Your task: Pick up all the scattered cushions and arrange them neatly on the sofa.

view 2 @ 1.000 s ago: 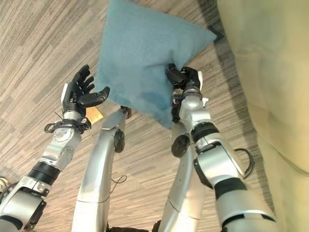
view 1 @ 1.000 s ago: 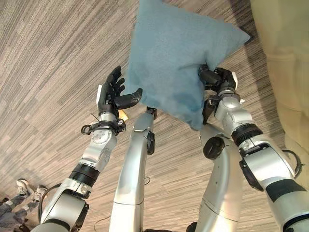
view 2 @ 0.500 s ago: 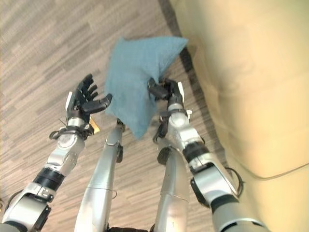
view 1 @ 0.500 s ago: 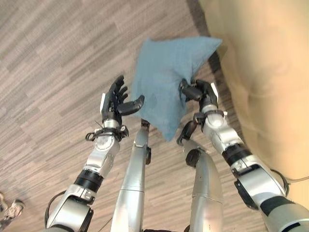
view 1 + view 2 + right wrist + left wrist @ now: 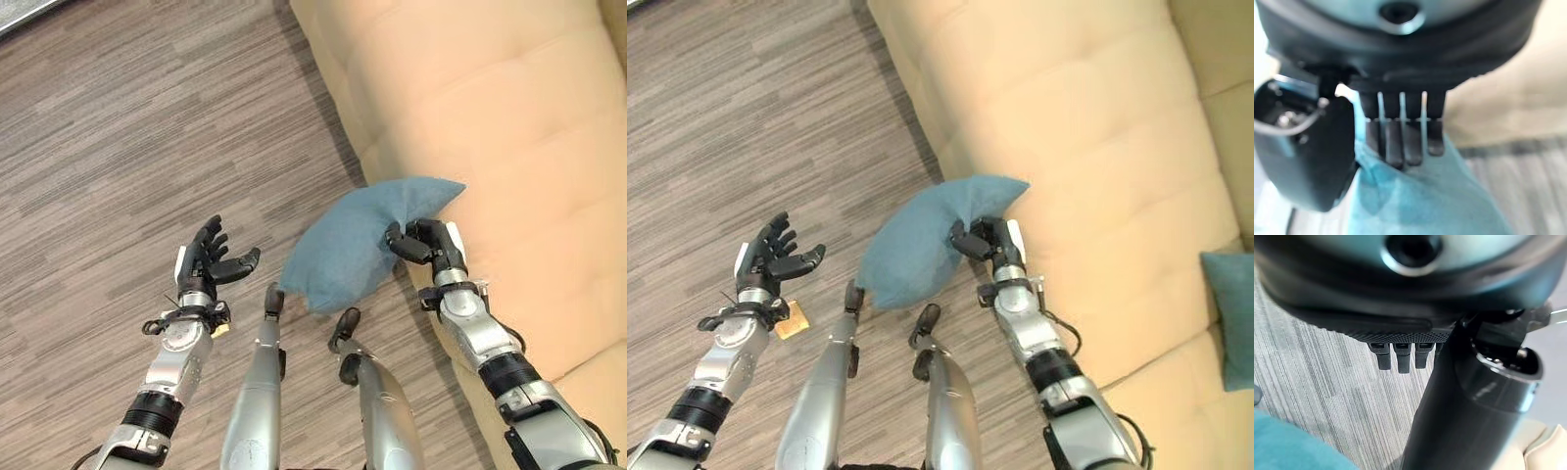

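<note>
A grey-brown, plank-patterned floor (image 5: 118,147) runs up to the front of a beige sofa (image 5: 1087,147), whose seat is stitched into broad padded bands. A teal cushion (image 5: 1232,313) lies on the sofa seat at its far right. A small tan tag-like object (image 5: 792,319) lies on the floor.

The blue cushion (image 5: 358,245), which a second ago hung over the wooden floor (image 5: 118,147) in the right hand (image 5: 423,243), is now carried to the front edge of the beige sofa (image 5: 509,117), and the left hand (image 5: 208,264) is further from it.
</note>
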Motion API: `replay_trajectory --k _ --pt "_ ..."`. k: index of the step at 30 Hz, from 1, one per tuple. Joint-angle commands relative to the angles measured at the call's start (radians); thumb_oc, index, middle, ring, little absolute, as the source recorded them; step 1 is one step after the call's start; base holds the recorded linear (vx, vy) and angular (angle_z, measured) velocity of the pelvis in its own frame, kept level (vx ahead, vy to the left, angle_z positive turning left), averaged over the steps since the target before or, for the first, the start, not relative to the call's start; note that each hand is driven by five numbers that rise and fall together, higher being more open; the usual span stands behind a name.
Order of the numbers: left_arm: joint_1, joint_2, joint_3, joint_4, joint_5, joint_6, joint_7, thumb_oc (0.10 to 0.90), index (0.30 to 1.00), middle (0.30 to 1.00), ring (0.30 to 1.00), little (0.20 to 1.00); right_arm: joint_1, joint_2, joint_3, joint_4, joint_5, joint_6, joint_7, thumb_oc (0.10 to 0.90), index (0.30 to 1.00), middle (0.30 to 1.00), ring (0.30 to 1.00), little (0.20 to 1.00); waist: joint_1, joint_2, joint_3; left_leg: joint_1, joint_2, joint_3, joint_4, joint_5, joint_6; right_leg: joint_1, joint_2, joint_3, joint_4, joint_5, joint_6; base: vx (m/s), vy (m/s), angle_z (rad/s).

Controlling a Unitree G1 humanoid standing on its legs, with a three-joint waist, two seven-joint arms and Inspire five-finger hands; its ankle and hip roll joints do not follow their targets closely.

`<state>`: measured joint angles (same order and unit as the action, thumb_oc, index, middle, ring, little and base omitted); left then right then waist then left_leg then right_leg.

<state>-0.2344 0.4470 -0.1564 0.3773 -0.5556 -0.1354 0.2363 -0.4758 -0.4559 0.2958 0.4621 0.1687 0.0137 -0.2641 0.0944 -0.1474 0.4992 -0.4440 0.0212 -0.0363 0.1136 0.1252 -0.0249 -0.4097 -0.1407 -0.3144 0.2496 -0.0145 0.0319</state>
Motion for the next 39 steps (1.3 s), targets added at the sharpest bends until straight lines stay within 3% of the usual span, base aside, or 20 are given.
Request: replay_trajectory --k 1,9,17,29,39 --pt "0.063 -0.002 0.011 -0.053 0.049 -0.051 -0.030 0.800 0.900 0.900 0.900 0.900 0.003 -0.055 -0.093 -0.110 -0.034 -0.121 -0.029 0.400 0.300 0.300 0.300 0.300 -0.030 -0.016 -0.188 0.030 -0.026 0.020 -0.071 -0.085 -0.022 0.004 0.010 0.030 -0.054 0.005 0.076 0.09 0.018 -0.06" --pt "0.184 -0.024 0.051 -0.076 0.089 -0.019 -0.059 0.800 0.900 0.900 0.900 0.900 0.164 -0.109 -0.193 -0.253 -0.071 -0.130 0.030 0.400 0.300 0.300 0.300 0.300 -0.080 -0.049 -0.302 0.204 -0.008 0.068 -0.119 -0.118 -0.010 0.179 0.042 0.062 -0.151 0.009 0.094 0.10 0.030 -0.19" --pt "0.217 -0.045 0.076 -0.056 0.103 -0.006 -0.057 0.800 0.900 0.900 0.900 0.900 0.213 -0.184 -0.290 -0.373 -0.039 -0.156 0.052 0.400 0.300 0.300 0.300 0.300 -0.123 -0.066 -0.397 0.323 0.008 0.124 -0.188 -0.129 -0.015 0.262 0.059 0.099 -0.206 0.020 0.109 0.10 0.031 -0.22" --pt "0.164 -0.089 0.014 -0.048 0.055 0.000 -0.072 0.800 0.900 0.900 0.900 0.900 0.163 -0.288 -0.286 -0.444 -0.015 -0.168 0.069 0.400 0.300 0.300 0.300 0.300 -0.167 -0.094 -0.459 0.396 0.021 0.188 -0.201 -0.159 -0.017 0.311 0.074 0.147 -0.245 0.033 0.121 0.04 0.015 -0.14" --pt "0.080 -0.153 -0.027 0.036 -0.092 0.019 -0.104 0.800 0.900 0.900 0.900 0.900 0.070 -0.274 -0.299 -0.531 0.043 -0.189 0.045 0.400 0.300 0.300 0.300 0.300 -0.212 -0.104 -0.490 0.421 0.035 0.241 -0.201 -0.176 -0.015 0.305 0.088 0.190 -0.250 0.045 0.126 0.03 0.005 -0.25"
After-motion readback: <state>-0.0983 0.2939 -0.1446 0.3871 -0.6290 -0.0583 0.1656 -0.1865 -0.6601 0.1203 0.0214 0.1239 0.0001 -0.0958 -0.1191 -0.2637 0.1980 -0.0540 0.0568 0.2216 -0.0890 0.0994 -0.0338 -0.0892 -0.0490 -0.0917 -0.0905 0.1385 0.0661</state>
